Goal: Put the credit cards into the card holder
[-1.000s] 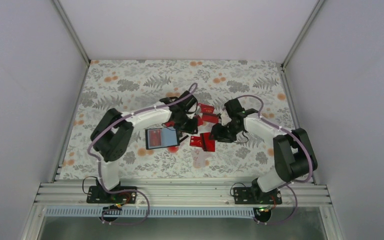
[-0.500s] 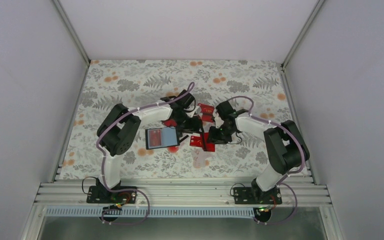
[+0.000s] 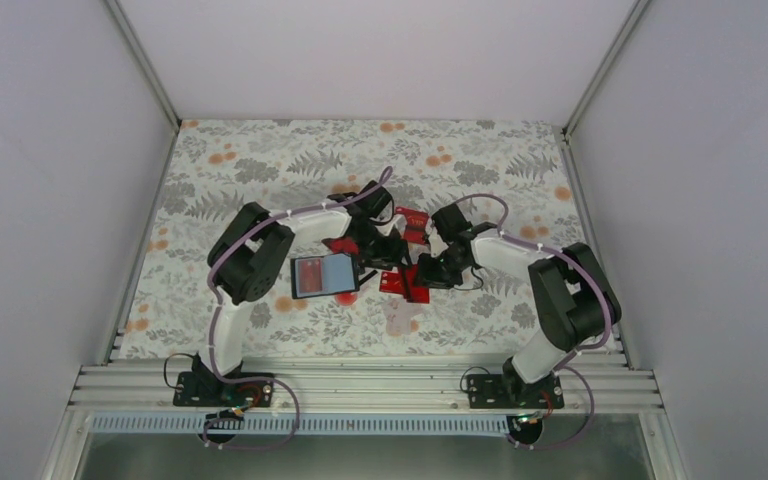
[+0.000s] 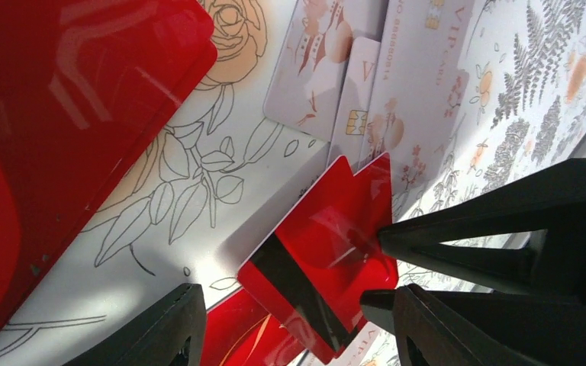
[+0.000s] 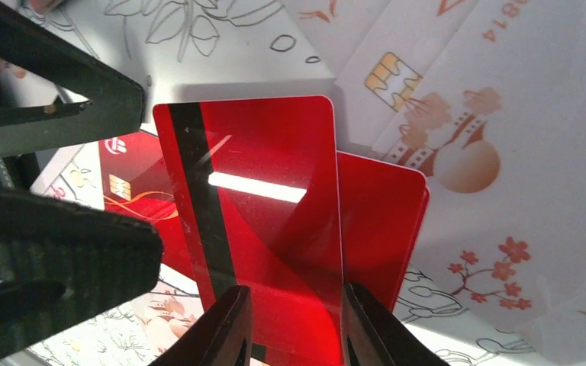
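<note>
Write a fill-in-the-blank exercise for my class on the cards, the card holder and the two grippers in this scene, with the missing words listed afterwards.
1. The right gripper touches a red card that has a ____ stripe.
2. The left gripper has its jaws ____, with that card between them.
3. In the top view, the card holder sits to the ____ of both grippers.

Missing words: black; open; left

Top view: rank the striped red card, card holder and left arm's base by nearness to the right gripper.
1. striped red card: under the fingertips of the right gripper.
2. card holder: on the table, to its left.
3. left arm's base: at the near-left edge.
</note>
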`<state>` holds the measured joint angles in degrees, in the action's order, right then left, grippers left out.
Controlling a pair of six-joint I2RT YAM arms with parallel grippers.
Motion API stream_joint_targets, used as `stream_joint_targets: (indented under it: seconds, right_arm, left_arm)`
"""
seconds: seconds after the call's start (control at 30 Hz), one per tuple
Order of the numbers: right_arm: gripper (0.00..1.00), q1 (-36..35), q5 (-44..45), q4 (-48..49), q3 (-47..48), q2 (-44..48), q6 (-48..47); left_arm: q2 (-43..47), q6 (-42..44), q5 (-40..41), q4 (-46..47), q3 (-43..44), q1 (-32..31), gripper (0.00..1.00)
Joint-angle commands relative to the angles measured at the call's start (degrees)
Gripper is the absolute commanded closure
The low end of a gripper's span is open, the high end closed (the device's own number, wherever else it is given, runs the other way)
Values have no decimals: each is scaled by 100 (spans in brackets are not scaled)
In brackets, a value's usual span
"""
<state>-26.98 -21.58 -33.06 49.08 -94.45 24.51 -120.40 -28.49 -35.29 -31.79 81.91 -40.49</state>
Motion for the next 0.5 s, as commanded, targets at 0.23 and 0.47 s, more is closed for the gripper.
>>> stream_joint_targets:
  seconds: [0.23,0.47]
  right_arm:
    - [70,-105,278,411,-634,-511,69]
    - [70,-101,229,507,-686,-572,88]
  left_arm:
    - [-310,-175,-837,373,-36,173,37]
    - [-424,-221,-1033,478,-164,218,37]
